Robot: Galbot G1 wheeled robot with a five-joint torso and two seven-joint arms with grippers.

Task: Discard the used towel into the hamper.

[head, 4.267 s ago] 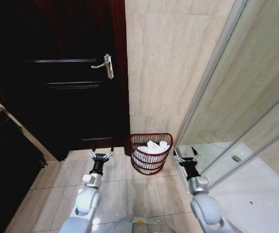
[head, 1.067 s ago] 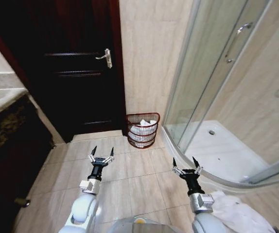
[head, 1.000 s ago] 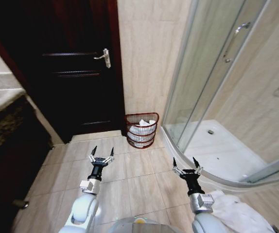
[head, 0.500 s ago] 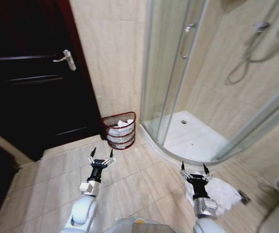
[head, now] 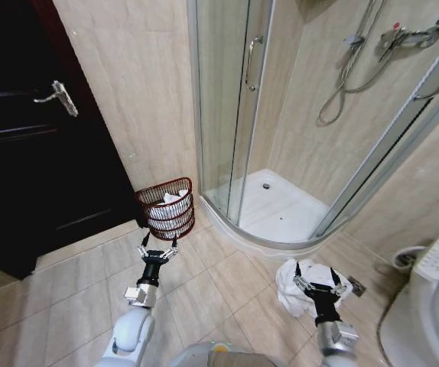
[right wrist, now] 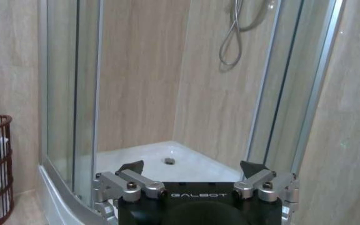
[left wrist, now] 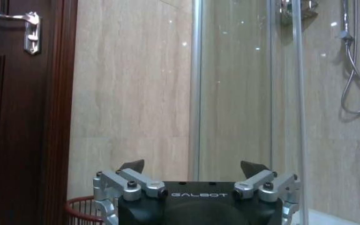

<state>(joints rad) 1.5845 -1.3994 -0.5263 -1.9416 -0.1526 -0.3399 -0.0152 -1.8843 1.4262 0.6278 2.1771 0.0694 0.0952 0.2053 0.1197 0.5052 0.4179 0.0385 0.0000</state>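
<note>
- The towel (head: 305, 284) lay crumpled on the floor tiles (head: 204, 294), beside the shower tray (head: 277, 214) and near the toilet (head: 434, 298)
- The hamper (head: 166, 208) stood against the wall (head: 139, 84) between the door (head: 21, 138) and the shower, well apart from the towel, with white cloth already inside
- The right gripper (head: 317, 278) hung directly over the towel, jaws spread and holding nothing
- The left gripper (head: 157, 249) hovered just short of the hamper, jaws likewise spread and empty
- Judged step: reaching for the towel; a good grasp would mean lowering the right gripper straight onto the thickest fold and pinching deep, so no loose corner drags
</note>
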